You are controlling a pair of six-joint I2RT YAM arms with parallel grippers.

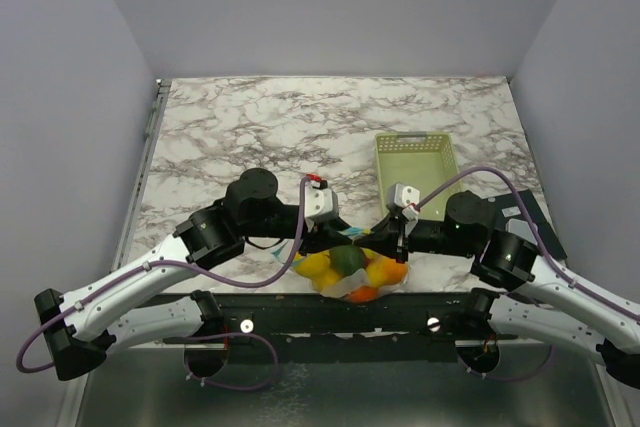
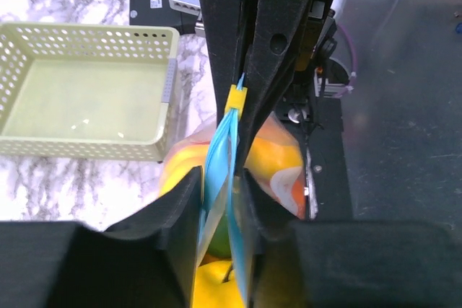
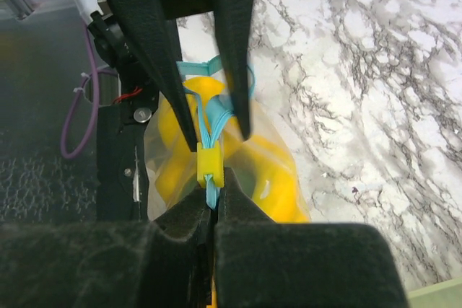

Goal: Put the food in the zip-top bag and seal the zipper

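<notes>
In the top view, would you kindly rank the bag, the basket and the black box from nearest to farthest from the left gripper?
From the left gripper:
1. Bag: just beneath it at the near edge, its zipper between the fingers.
2. Basket: farther back, to the right.
3. Black box: farthest, at the far right.

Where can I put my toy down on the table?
The big marble stretch of table left of the basket and behind it is bare. Crowded: the near edge's middle, where left gripper, right gripper and the bag meet.
</notes>
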